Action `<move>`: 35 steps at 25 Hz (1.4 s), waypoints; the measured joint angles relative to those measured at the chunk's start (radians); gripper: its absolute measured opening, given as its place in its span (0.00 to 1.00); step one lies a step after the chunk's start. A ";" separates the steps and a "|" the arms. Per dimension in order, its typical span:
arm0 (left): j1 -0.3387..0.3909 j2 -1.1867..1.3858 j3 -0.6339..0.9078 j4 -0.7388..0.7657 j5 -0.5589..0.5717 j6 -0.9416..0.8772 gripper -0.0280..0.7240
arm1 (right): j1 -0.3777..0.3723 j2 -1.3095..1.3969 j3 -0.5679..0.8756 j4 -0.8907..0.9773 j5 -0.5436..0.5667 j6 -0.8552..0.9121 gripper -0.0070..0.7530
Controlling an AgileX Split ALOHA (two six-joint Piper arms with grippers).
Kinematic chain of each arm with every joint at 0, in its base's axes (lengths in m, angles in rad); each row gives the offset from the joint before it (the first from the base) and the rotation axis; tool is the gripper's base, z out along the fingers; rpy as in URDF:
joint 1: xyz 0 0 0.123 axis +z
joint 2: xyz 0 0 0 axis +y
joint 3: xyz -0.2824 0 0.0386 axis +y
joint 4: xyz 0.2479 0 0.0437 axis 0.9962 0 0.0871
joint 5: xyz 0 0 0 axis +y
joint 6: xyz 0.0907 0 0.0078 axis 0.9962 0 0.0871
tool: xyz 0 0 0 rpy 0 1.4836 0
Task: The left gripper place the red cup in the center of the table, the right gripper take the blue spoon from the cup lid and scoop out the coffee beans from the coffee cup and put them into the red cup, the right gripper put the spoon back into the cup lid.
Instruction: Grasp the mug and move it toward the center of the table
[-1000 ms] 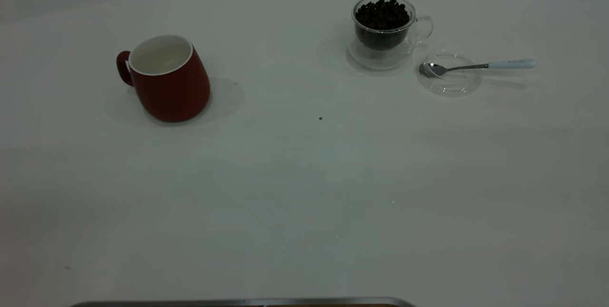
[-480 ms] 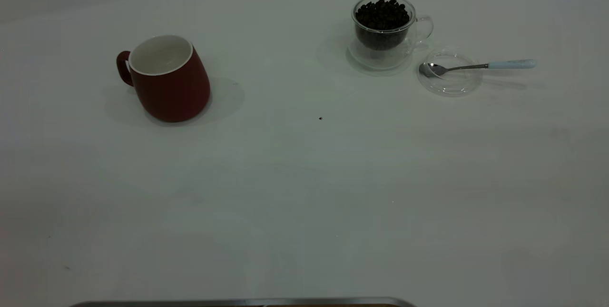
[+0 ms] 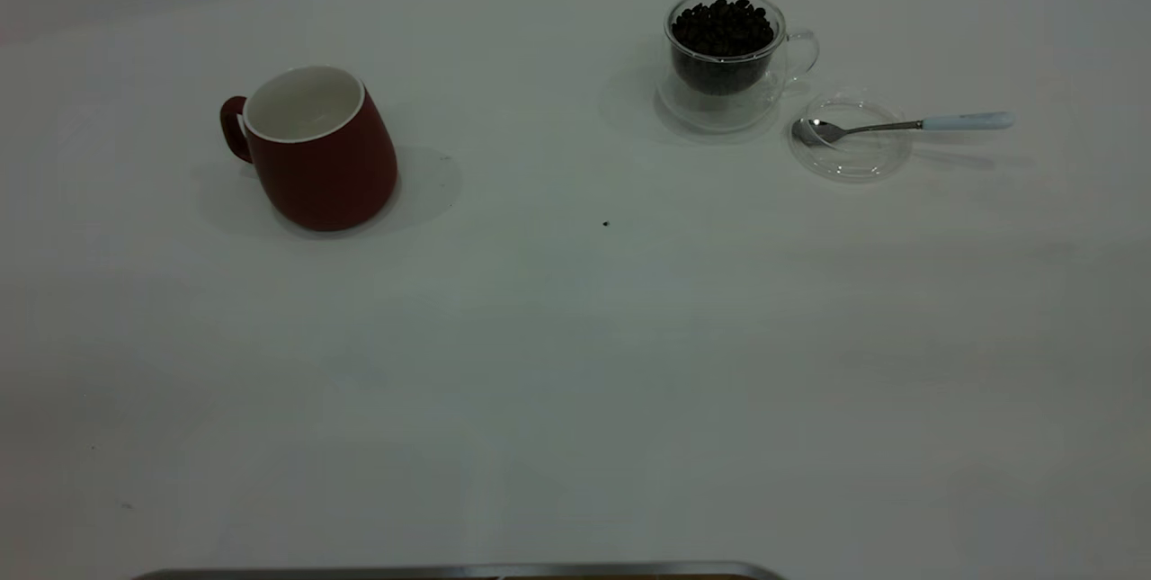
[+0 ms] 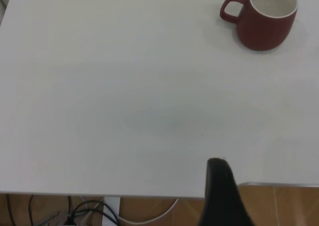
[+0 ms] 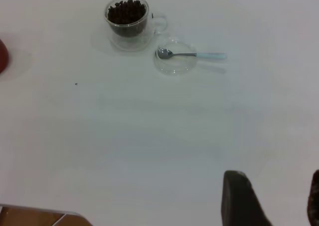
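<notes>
The red cup (image 3: 315, 148) stands upright on the left of the white table (image 3: 575, 364); it also shows in the left wrist view (image 4: 264, 17). The coffee cup (image 3: 725, 54), full of coffee beans (image 3: 723, 26), stands at the back right. The blue spoon (image 3: 899, 125) rests with its bowl in the cup lid (image 3: 850, 147) beside it, handle pointing right. The right wrist view shows the coffee cup (image 5: 127, 21), spoon (image 5: 192, 55) and lid (image 5: 174, 60). My left gripper (image 4: 222, 191) is over the table's near edge, far from the red cup. My right gripper (image 5: 276, 191) is open and empty, far from the spoon.
A small dark speck (image 3: 605, 223) lies on the table between the cups. A metal edge (image 3: 450, 571) runs along the table's front. Cables (image 4: 89, 211) hang below the table edge in the left wrist view.
</notes>
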 joint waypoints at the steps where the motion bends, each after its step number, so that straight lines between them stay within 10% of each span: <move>1: 0.000 0.000 0.000 -0.002 -0.008 0.001 0.75 | 0.000 0.000 0.000 0.000 0.000 0.000 0.49; 9: 0.000 0.138 -0.063 -0.035 -0.116 0.022 0.75 | 0.000 0.000 0.000 0.000 0.000 0.000 0.49; 21: -0.009 1.152 -0.553 -0.024 -0.283 0.334 0.75 | 0.000 0.000 0.000 0.000 0.000 0.000 0.49; 35: -0.015 2.066 -1.299 -0.093 -0.024 0.890 0.75 | 0.000 0.000 0.000 0.000 0.000 0.000 0.49</move>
